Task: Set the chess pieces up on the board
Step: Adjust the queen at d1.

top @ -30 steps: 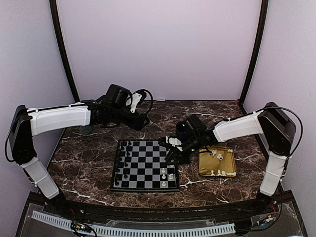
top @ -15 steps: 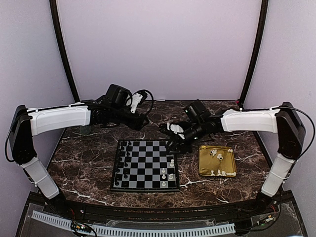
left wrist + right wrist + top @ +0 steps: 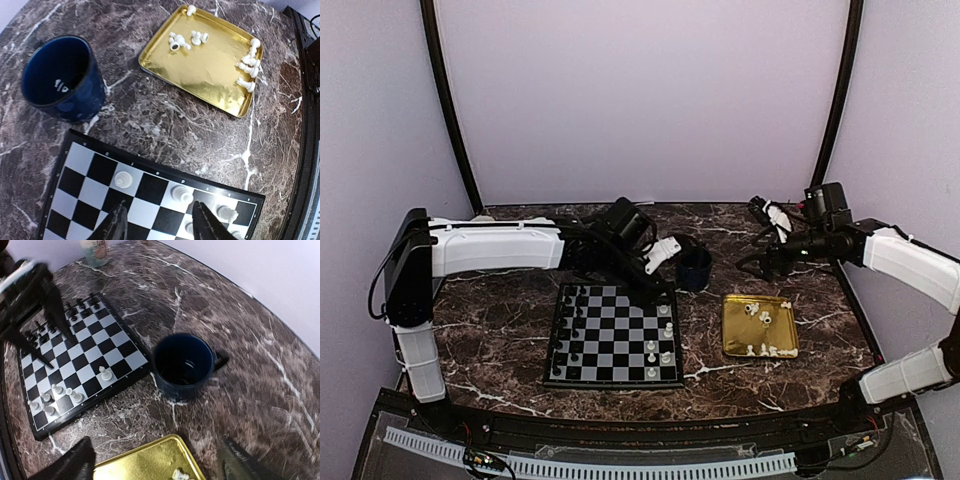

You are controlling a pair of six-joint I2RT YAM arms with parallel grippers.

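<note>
The board (image 3: 610, 340) lies at table centre, its right part (image 3: 145, 190) also in the left wrist view and its whole face (image 3: 85, 347) in the right wrist view. A few white chess pieces (image 3: 666, 328) stand along its right side (image 3: 182, 194) (image 3: 105, 374). More lie loose in the gold tray (image 3: 730, 345) (image 3: 200, 65). My left gripper (image 3: 658, 278) (image 3: 160, 220) hangs open over the board's far right squares, nothing between its fingers. My right gripper (image 3: 760, 262) (image 3: 157, 467) is wide open and empty, behind the tray.
A dark blue cup (image 3: 695, 268) (image 3: 62, 77) (image 3: 184, 362) stands just off the board's far right corner, between the two grippers. Black pieces (image 3: 565, 320) (image 3: 80, 307) fill the board's left columns. The left arm spans the table's back left.
My right gripper has left the board, swung back to the right and opened wide. My left arm has swept from the back left to the board's far right corner, its jaws narrowing.
</note>
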